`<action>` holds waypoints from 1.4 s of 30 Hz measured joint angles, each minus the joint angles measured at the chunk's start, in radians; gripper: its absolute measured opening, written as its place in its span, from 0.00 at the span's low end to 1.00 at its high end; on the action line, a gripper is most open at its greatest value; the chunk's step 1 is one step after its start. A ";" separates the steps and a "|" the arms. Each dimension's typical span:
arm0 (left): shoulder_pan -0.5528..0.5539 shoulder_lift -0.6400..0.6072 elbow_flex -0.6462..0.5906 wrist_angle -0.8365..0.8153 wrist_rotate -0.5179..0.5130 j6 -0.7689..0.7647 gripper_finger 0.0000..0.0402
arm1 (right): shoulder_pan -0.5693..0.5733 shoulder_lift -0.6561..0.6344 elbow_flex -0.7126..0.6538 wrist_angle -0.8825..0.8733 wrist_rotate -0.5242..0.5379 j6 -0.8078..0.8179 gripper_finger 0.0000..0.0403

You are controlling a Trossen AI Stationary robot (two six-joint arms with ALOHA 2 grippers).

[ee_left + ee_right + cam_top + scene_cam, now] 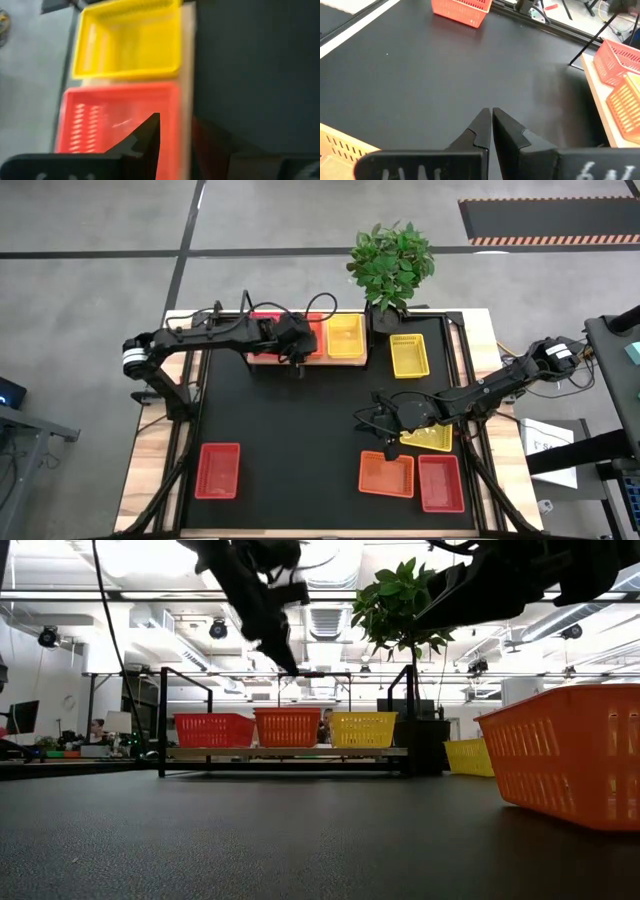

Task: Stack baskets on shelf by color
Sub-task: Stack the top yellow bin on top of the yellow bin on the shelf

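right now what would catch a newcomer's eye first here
The row of three baskets on the shelf at the table's far edge stands out: red basket, orange basket, yellow basket, with the left end effector over the orange one. A leafy potted plant stands beside the shelf, and loose baskets dot the black tabletop.

The baskets look like moulded plastic with slotted mesh walls: the orange basket (570,755) near the low camera shows fine vertical ribs and a smooth, slightly glossy rim, and the yellow basket (127,40) has a glossy floor. The shelf (285,752) is a pale, matt wood board in a thin black metal frame. The tabletop (290,430) is matt black, faintly grainy, edged in light wood. The right gripper (491,116) has matt black fingers.
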 joint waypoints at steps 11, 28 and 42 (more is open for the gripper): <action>-0.321 -0.050 -0.003 0.117 0.034 -0.097 0.24 | 0.000 0.000 0.000 -0.008 0.000 0.043 0.02; -0.599 -0.051 -0.003 0.377 0.029 -0.096 0.24 | 0.000 0.014 0.000 -0.010 -0.001 0.068 0.02; -0.591 -0.051 -0.003 0.375 0.009 -0.096 0.24 | 0.000 0.014 0.000 -0.010 -0.001 0.067 0.02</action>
